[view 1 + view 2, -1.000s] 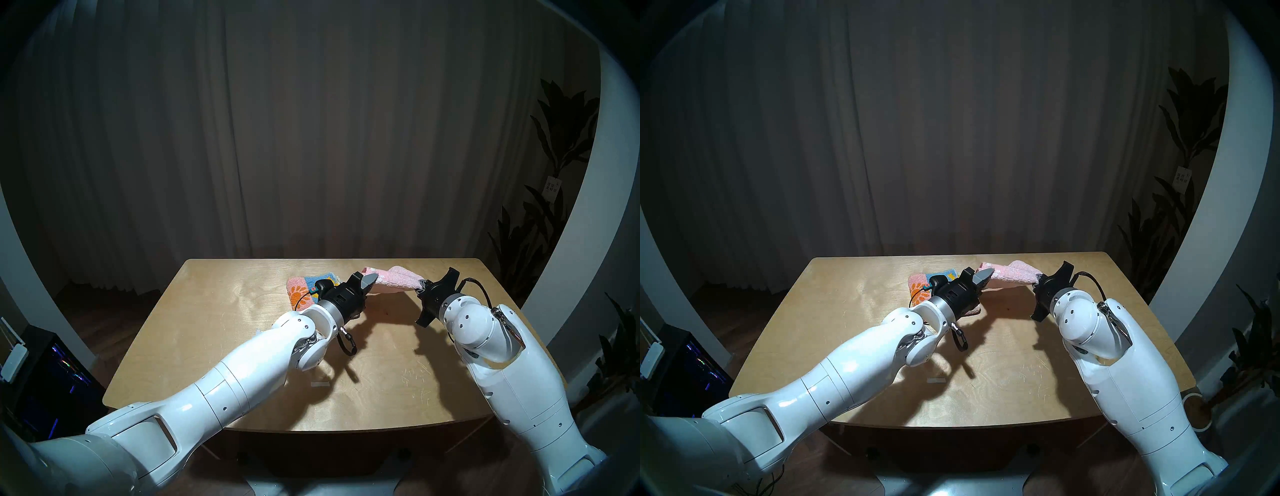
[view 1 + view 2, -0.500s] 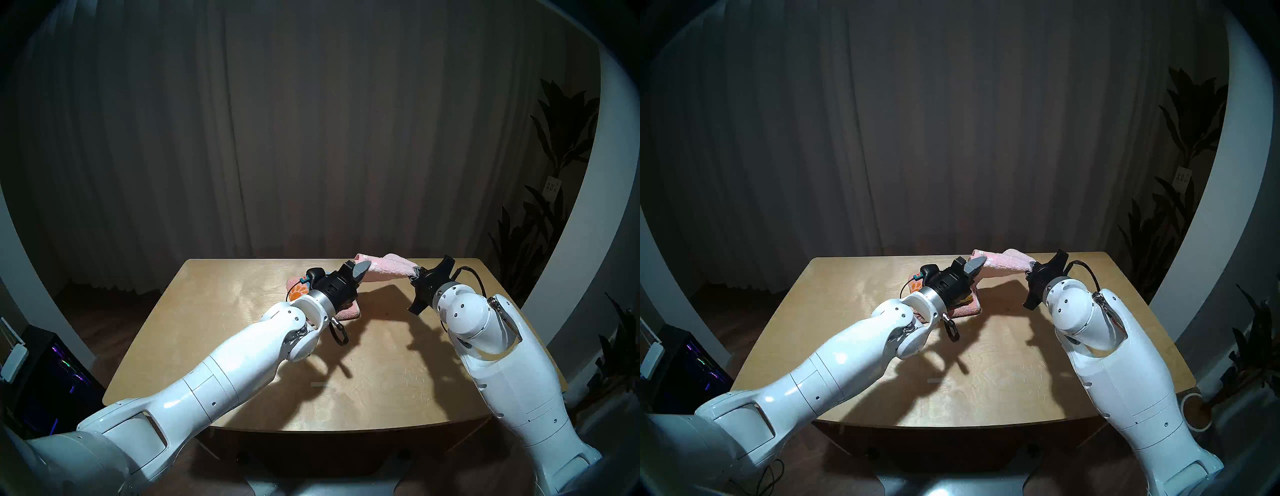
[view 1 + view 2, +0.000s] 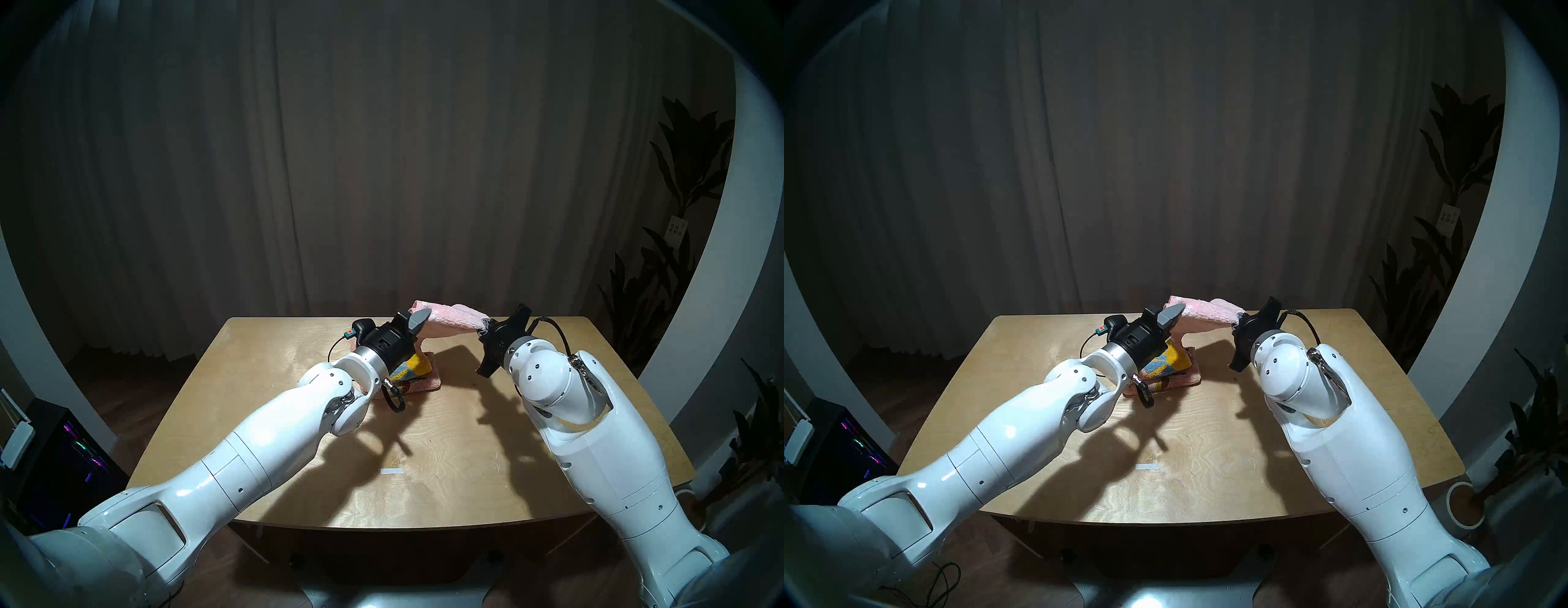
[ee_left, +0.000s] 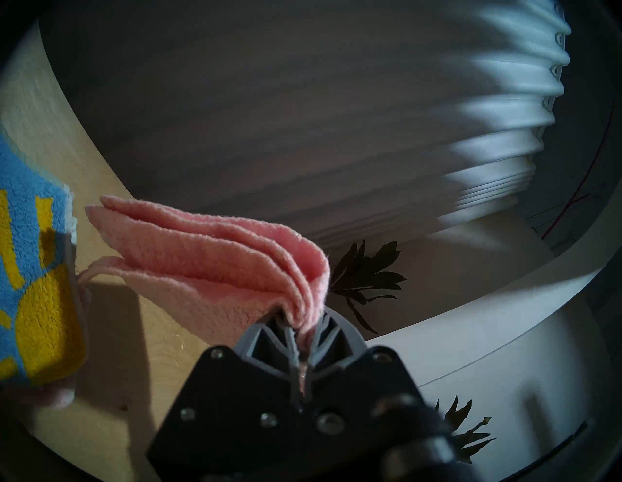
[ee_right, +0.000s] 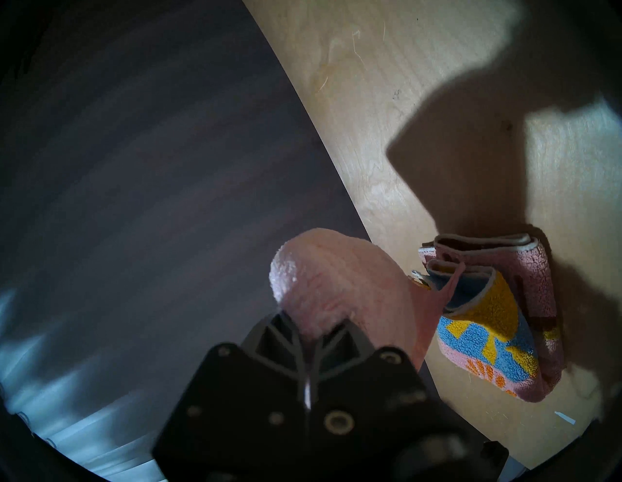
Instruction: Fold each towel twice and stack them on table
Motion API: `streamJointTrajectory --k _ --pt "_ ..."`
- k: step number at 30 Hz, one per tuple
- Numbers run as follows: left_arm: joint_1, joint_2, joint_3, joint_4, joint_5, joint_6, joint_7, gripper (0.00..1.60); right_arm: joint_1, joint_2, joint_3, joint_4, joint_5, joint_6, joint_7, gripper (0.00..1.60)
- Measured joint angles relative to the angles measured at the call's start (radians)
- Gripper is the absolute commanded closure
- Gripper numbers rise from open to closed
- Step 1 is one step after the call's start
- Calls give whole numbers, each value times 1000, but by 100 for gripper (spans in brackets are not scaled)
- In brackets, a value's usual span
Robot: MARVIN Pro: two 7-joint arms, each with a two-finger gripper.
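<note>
since the earlier frame both arms have carried the pink towel [image 3: 449, 325] toward the left and a little higher, so it now hangs partly above the sunflower towel [image 3: 413, 373]. on the left, the sunflower towel lies folded on the worktop [image 3: 445, 446], half hidden under the left arm. above it the left pincer [image 3: 420, 319] is clamped together on one end of the pink towel, which looks already folded in several layers. to the right, the right pincer [image 3: 483, 329] is clamped on the other end, so the cloth stays stretched between them and clear of the wood. i think they hold it this way to lay it flat on the sunflower towel and finish the stack.
</note>
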Motion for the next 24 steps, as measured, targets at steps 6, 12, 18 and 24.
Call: streamJointTrajectory --k 6,12,18,24 --pt "5 32 -20 -11 -12 1 -6 160 41 -27 -43 21 -18 -15 4 160" --pt "5 57 -39 -19 -22 3 -17 160 81 -53 -74 32 -33 -30 9 160" --pt "0 78 -56 -21 -30 7 -30 160 120 -79 -104 46 -48 -48 12 160" --pt "-5 96 -68 -18 -37 18 -44 160 153 -102 -129 63 -63 -66 16 160"
